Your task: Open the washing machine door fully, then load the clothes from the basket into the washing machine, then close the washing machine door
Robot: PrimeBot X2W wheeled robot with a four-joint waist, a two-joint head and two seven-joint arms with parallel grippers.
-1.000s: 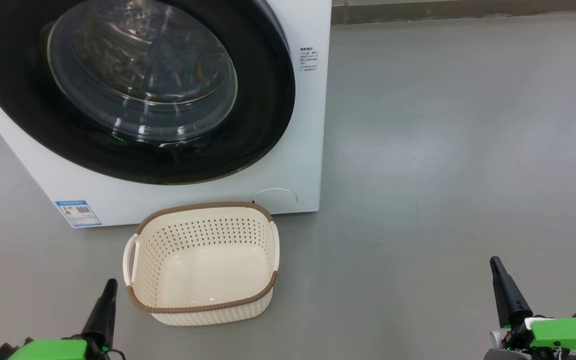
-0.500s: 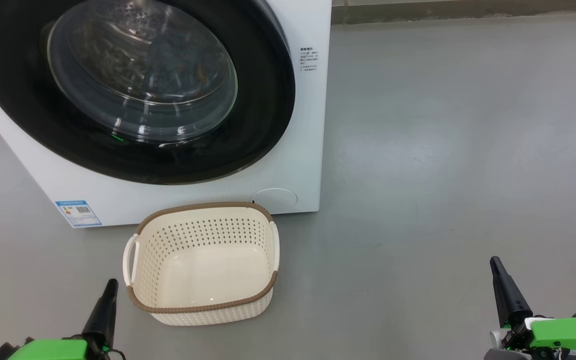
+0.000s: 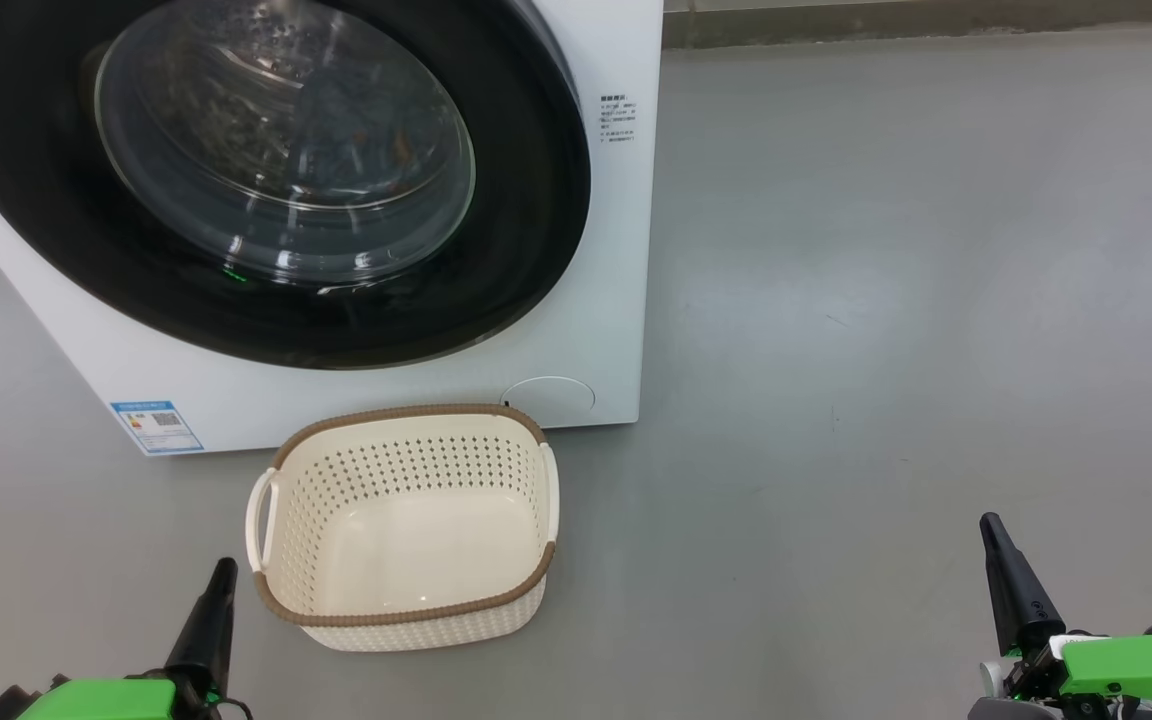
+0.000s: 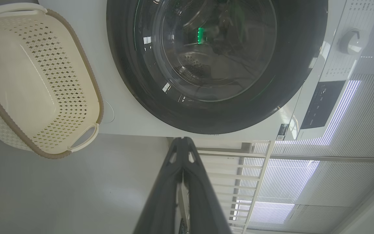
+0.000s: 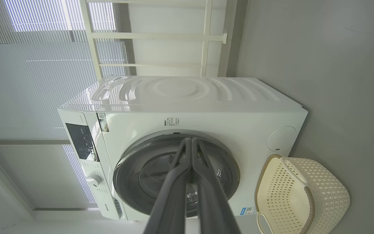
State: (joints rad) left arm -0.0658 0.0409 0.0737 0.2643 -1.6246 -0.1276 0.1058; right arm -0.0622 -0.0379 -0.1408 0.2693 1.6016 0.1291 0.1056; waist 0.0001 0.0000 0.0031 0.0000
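Before the washing machine [image 3: 616, 250], the basket [image 3: 416, 465] sits crosswise, mouth up.

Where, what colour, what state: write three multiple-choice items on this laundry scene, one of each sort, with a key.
1. The basket stands:
A. on top of the machine
B. on the floor before the washing machine
C. inside the drum
2. The basket's rim is:
A. brown
B. blue
C. black
3. The washing machine door is:
A. wide open
B. half open
C. shut

B: it sits on the grey floor by the machine's front.
A: a brown woven band rings it.
C: its black rim lies flush with the front.
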